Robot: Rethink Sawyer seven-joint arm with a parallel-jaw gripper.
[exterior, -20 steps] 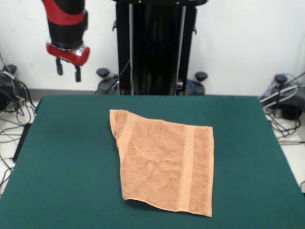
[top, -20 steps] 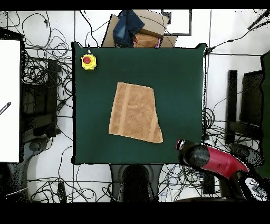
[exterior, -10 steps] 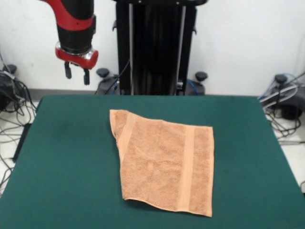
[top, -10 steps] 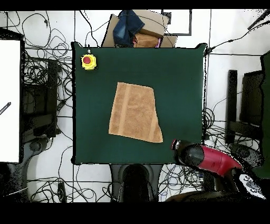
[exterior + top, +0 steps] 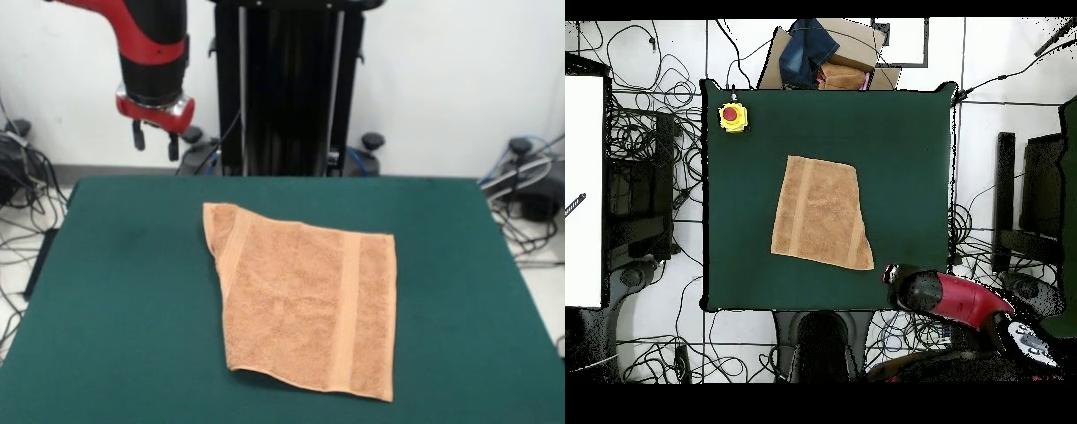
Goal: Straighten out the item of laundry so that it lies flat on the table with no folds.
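Right now a peach-orange towel (image 5: pixel 305 300) lies near the middle of a dark green table (image 5: pixel 115 309). It is not flat. Along one long side a strip is folded over, so that edge runs at a slant and the towel looks narrower at one end than the other. A woven band crosses near each short end; the band by the folded side is partly bent over with it.

High above the towel and off to its side, over the table's back corner, hangs the red and black arm's gripper (image 5: pixel 155 142). Its two short dark fingers (image 5: pixel 138 136) point down with a modest gap between them, holding nothing. It is well apart from the towel.

From above, the arm's red bulk (image 5: pixel 940 296) sits just past the table edge, beside the towel's pointed corner (image 5: pixel 868 265). A yellow box with a red button (image 5: pixel 732 116) stands at a far table corner, well clear of the towel.

Likely risks, as a judgement: a pinch taken too deep at the fold could catch both layers, dragging the whole towel without opening it. A pinch too shallow on thick terry could slip. Pulling the flap the wrong way would add a crease, or slide the towel toward the table edge.
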